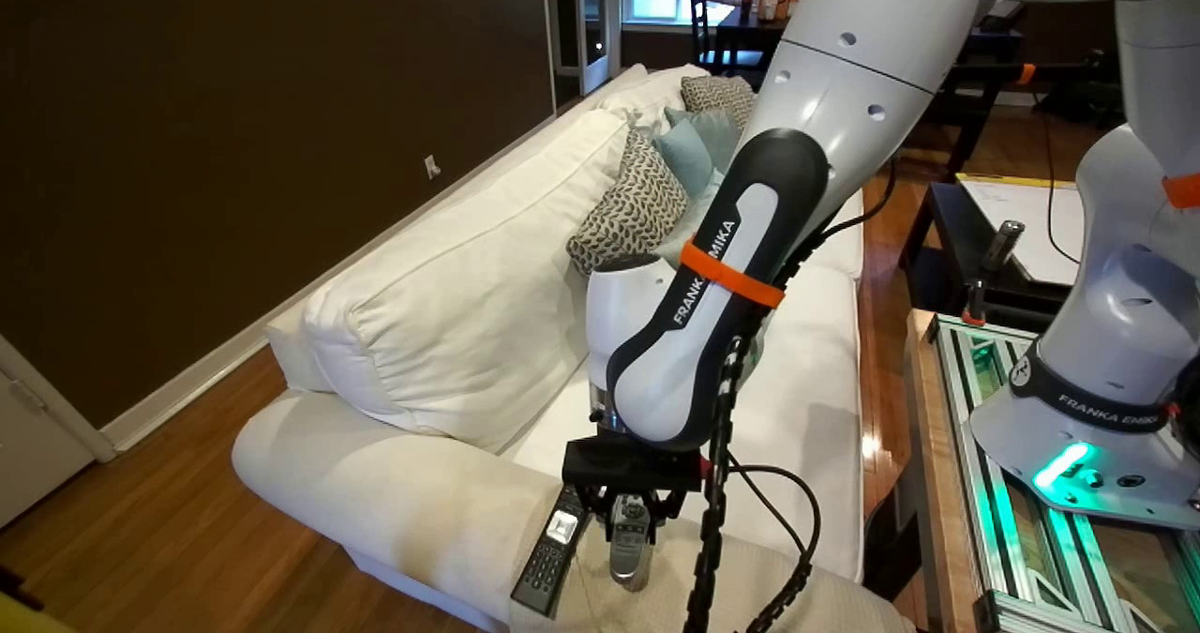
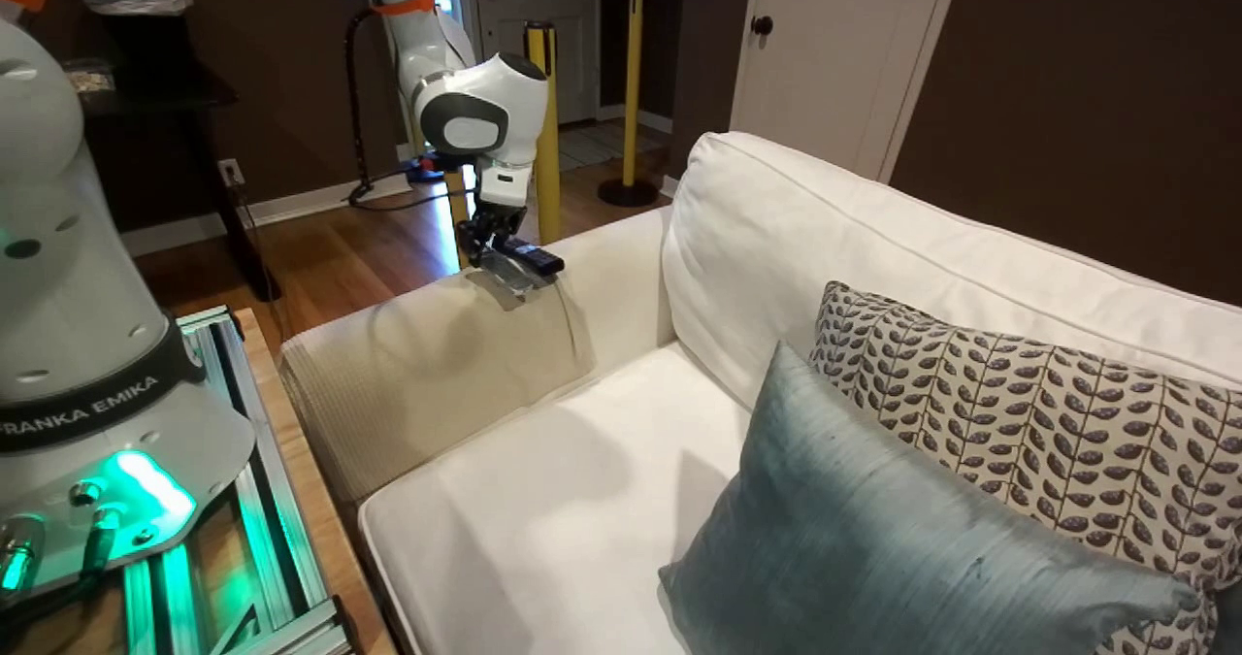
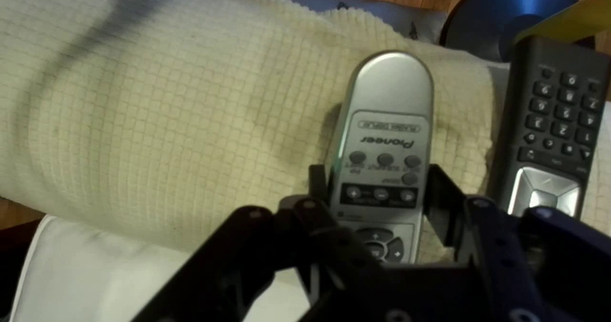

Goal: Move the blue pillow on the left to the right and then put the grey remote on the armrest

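The grey remote [image 3: 394,90] lies between the two fingers of my gripper [image 3: 376,188] in the wrist view; the fingers touch its long sides. In both exterior views the gripper [image 1: 630,519] points down over the armrest [image 1: 394,492], with the grey remote [image 1: 626,563] at or just above its top. Whether the remote rests on the fabric I cannot tell. A plain blue pillow [image 2: 864,509] leans against a patterned pillow [image 2: 1029,432] on the seat. More teal pillows [image 1: 682,157] show farther along the sofa, partly behind the arm; I cannot tell which matches the blue pillow.
The longer black remote [image 3: 549,121] lies on the armrest close beside the grey one; it also shows in an exterior view [image 1: 551,550]. A white back cushion [image 2: 834,238] rises beyond the armrest. A yellow post [image 2: 632,92] stands on the floor behind the sofa arm.
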You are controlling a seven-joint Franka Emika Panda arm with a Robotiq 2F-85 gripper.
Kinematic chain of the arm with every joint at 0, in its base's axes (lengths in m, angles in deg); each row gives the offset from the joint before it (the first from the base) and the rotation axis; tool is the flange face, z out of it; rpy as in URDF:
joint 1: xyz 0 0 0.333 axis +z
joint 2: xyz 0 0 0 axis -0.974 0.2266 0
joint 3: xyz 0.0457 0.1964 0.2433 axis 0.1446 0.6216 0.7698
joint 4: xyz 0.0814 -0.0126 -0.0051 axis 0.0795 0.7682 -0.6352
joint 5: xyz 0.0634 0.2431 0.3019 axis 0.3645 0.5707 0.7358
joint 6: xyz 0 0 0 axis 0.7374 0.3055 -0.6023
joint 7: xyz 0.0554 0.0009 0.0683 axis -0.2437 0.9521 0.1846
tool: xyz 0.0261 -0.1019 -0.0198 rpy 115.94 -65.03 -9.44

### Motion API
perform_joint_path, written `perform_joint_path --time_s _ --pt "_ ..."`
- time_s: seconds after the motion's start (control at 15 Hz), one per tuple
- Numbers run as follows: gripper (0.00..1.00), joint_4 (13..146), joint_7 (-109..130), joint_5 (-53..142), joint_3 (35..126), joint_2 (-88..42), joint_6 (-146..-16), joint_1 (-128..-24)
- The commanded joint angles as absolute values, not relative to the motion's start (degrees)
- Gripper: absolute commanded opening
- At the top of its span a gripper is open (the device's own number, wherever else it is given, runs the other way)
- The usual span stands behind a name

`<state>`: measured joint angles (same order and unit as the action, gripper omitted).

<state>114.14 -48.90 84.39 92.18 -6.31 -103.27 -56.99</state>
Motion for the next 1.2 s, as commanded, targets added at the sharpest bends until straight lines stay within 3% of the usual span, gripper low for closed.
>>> perform_joint_path --time_s 0.0,0.6,0.67,0.73,0.93,1.13 --pt "0.27 110.9 -51.2 82.6 92.9 -3.3 -102.0 -57.1" --pt "0.27 104.5 -52.4 80.2 93.1 2.0 -98.2 -56.9" --pt "0.65 104.1 -52.6 79.9 93.0 2.1 -97.7 -56.9" --pt "0.77 103.7 -52.7 79.8 93.1 2.2 -97.0 -57.1" --pt "0.98 103.2 -53.7 79.0 92.7 2.3 -96.0 -56.8" --pt "1.00 103.0 -54.2 78.2 92.7 2.2 -95.4 -57.0"
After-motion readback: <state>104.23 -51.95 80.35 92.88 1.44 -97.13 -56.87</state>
